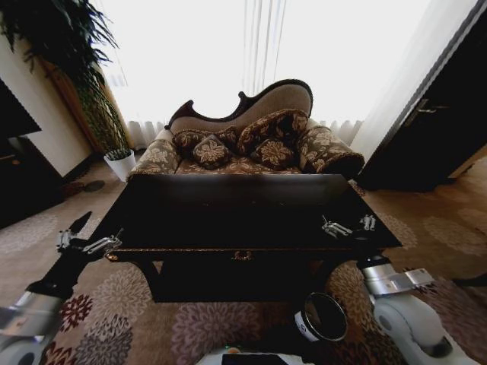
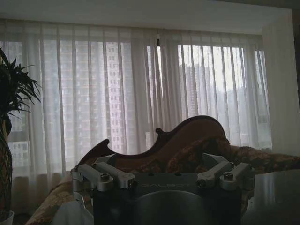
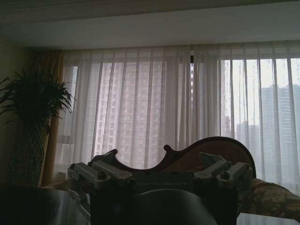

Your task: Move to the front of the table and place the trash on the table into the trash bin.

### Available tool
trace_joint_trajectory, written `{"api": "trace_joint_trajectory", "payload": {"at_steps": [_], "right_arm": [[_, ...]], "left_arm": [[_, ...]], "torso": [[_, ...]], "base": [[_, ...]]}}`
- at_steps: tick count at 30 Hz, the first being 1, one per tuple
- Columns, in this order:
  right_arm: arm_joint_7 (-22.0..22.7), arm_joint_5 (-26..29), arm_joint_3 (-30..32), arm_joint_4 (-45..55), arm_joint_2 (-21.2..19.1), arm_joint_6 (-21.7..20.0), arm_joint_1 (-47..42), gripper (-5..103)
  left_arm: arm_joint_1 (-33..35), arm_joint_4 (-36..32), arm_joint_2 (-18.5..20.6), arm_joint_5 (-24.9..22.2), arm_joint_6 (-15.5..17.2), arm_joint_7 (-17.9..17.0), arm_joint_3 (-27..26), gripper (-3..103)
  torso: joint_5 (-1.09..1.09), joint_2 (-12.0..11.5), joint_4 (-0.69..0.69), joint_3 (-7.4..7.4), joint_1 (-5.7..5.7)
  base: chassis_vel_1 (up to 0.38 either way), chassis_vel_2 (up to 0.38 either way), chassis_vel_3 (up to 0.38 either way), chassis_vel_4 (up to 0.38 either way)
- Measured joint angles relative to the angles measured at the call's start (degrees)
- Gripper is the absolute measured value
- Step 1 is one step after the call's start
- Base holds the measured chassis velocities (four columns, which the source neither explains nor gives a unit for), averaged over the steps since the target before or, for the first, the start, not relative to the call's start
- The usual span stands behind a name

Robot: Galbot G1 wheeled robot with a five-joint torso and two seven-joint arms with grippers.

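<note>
The dark glossy table (image 1: 243, 209) stands straight ahead, its gold ornament (image 1: 242, 255) at the middle of the front edge. No trash can be made out on its dark top. The black trash bin (image 1: 323, 316) with a pale rim sits on the carpet below the table's front right, close to my base. My left gripper (image 1: 84, 240) hovers open off the table's front left corner. My right gripper (image 1: 350, 225) hangs open over the table's front right part. Each wrist view shows spread fingers (image 2: 110, 176) (image 3: 105, 172) with nothing between them.
A patterned sofa (image 1: 251, 144) with cushions stands behind the table, before bright curtained windows. A white plant pot (image 1: 120, 163) and a tall plant are at the back left. Dark furniture (image 1: 23, 175) flanks the left, a dark door (image 1: 441, 129) the right. Floral carpet surrounds the table.
</note>
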Motion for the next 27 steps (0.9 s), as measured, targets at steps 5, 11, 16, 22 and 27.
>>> {"api": "trace_joint_trajectory", "payload": {"at_steps": [5, 11, 16, 22, 27], "right_arm": [[-0.41, -0.8, -1.13, 0.15, 0.01, 0.27, -0.27, 100], [-0.63, -1.01, -1.51, 0.16, 0.31, 0.26, -0.32, 100], [-0.73, -0.94, -1.24, -0.22, 0.54, 0.32, -0.49, 100], [-0.96, -0.92, -1.23, -0.44, 0.7, 0.48, -0.61, 100], [-0.96, -0.91, -1.46, -0.5, 0.8, 0.48, -0.59, 100]], "left_arm": [[-0.23, 0.09, 1.23, 0.12, 0.07, 0.0, 0.42, 100], [-0.13, 0.07, 0.81, 0.94, 0.08, 0.0, 1.15, 100], [0.03, -0.05, 0.97, 0.93, 0.08, 0.0, 1.1, 100], [0.18, -0.22, 0.84, 0.91, 0.08, 0.0, 1.09, 100], [0.16, -0.24, 0.27, 0.92, 0.05, -0.02, 1.15, 100]], "torso": [[-0.01, 0.0, 0.0, 0.0, 0.01], [0.0, 0.0, 0.01, 0.0, 0.02], [0.0, 0.02, 0.0, -0.02, -0.04], [0.01, 0.02, 0.0, -0.02, -0.03], [0.0, 0.01, 0.0, -0.01, -0.01]], "base": [[0.028, -0.03, -0.025, 0.031], [0.151, -0.138, -0.15, 0.146], [0.174, -0.198, -0.179, 0.187], [0.191, -0.191, -0.188, 0.185], [0.158, -0.14, -0.151, 0.151]]}}
